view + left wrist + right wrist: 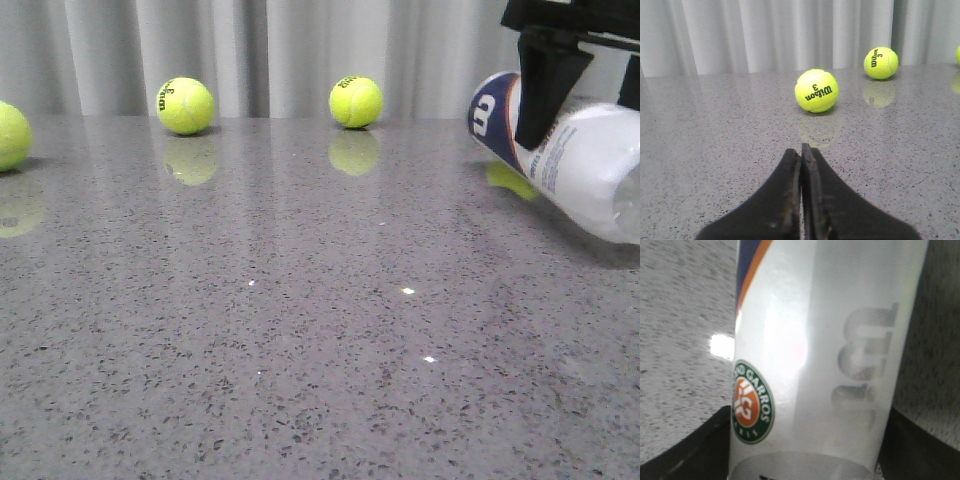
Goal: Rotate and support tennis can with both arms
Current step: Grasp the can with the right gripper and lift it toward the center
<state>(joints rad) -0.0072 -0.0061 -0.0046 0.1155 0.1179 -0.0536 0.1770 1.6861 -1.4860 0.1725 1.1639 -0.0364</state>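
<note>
The tennis can [590,170] is at the far right of the front view, tilted, with its navy end raised toward the left and its clear end low at the frame edge. My right gripper [583,125] comes down from above and is shut on the can's middle. In the right wrist view the can [830,340] fills the frame, with its Roland Garros badge [752,402] and orange stripe showing, and the right gripper [807,455] has one black finger on each side of it. My left gripper [801,147] is shut and empty, low over the table; it does not show in the front view.
Tennis balls lie along the back by the grey curtain [185,105] [356,101], one at the left edge [8,135], and one partly hidden behind the can [510,180]. Ahead of the left gripper are two balls [816,90] [881,63]. The speckled grey table [300,350] is glossy.
</note>
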